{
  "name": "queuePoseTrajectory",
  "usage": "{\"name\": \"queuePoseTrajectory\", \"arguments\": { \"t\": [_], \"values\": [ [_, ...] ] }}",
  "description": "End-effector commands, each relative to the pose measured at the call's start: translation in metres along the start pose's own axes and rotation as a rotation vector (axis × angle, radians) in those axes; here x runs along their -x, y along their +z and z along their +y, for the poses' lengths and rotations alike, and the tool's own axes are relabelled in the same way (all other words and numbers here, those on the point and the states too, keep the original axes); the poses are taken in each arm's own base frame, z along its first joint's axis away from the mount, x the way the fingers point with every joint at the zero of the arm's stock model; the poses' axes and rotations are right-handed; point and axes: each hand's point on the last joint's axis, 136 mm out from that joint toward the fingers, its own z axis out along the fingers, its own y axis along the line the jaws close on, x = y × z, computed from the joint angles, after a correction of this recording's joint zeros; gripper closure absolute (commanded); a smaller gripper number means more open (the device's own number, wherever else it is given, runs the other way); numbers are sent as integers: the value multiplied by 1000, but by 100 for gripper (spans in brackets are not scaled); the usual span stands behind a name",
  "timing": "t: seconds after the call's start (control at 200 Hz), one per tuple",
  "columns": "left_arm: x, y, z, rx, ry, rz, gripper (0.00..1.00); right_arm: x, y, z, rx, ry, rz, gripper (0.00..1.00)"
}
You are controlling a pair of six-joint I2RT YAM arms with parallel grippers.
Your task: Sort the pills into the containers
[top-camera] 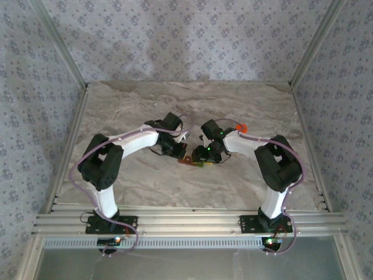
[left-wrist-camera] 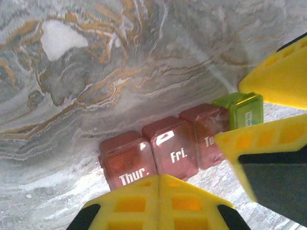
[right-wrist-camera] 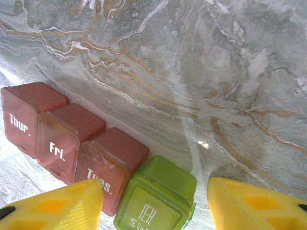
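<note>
From above, the containers [top-camera: 193, 163] lie on the marble table [top-camera: 128, 102] a little toward 6 o'clock from its middle, with the green end [top-camera: 204, 165] pointing to 3 o'clock. The left pincer [top-camera: 176, 149] reaches in at the strip's 10 o'clock and the right pincer [top-camera: 205, 154] at its 1 o'clock.

On the left wrist camera, the left pincer [left-wrist-camera: 159, 178] is pressed shut with nothing between its yellow fingers. Its tip is at the 6 o'clock edge of the "Thur." cell; I cannot tell if it touches. The right pincer's fingers [left-wrist-camera: 280, 76] show at 3 o'clock.

On the right wrist camera, the right pincer [right-wrist-camera: 154, 188] stands moderately open astride the green end [right-wrist-camera: 158, 196]. A gap shows beside its 3 o'clock finger, and it clamps nothing.
</note>
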Motion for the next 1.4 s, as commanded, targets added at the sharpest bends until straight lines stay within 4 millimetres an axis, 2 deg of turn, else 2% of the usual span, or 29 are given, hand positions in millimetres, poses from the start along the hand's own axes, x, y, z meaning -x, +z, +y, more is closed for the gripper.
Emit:
{"name": "queuePoseTrajectory", "arguments": {
  "t": [0.0,0.23,0.485,0.565,0.58,0.615,0.75,0.785,0.82,0.845,0.86,0.98,1.085,1.189,1.249,1.254,1.314,1.394],
  "values": [
    [9,-22,-8,8,13,-44,98,-5,17,-23,-78,34,22,38],
    [25,-45,-3,51,17,-126,98,3,6,-14,-37,30,-1,35],
    [64,-100,16,107,-9,-325,89,41,-43,8,18,21,-122,24],
    [74,-120,20,128,-2,-394,81,51,-65,10,21,20,-175,20],
    [76,-125,20,132,-1,-407,79,61,-76,16,32,14,-210,19],
    [79,-133,22,139,4,-435,74,68,-91,19,38,14,-250,18],
    [88,-165,29,182,17,-532,40,94,-159,19,65,23,-427,9],
    [88,-172,32,196,12,-552,29,100,-179,17,78,31,-478,1],
    [88,-181,35,213,8,-573,18,105,-199,13,88,38,-531,0],
    [88,-187,37,224,6,-592,5,108,-214,9,87,48,-569,0],
    [88,-191,38,231,3,-602,1,109,-223,6,85,53,-590,0],
    [82,-218,52,305,-9,-703,0,114,-281,-36,15,121,-749,0],
    [70,-244,62,391,8,-842,1,108,-310,-88,-120,218,-834,0],
    [51,-275,75,490,2,-1005,1,95,-329,-141,-250,338,-895,0],
    [37,-283,84,519,-20,-1073,1,88,-337,-165,-288,408,-949,0],
    [36,-284,85,522,-22,-1079,1,83,-331,-173,-297,431,-940,0],
    [22,-289,95,556,-47,-1133,0,73,-331,-199,-329,514,-982,0],
    [2,-287,114,618,-82,-1149,1,63,-328,-223,-398,576,-1022,0]
  ]
}}
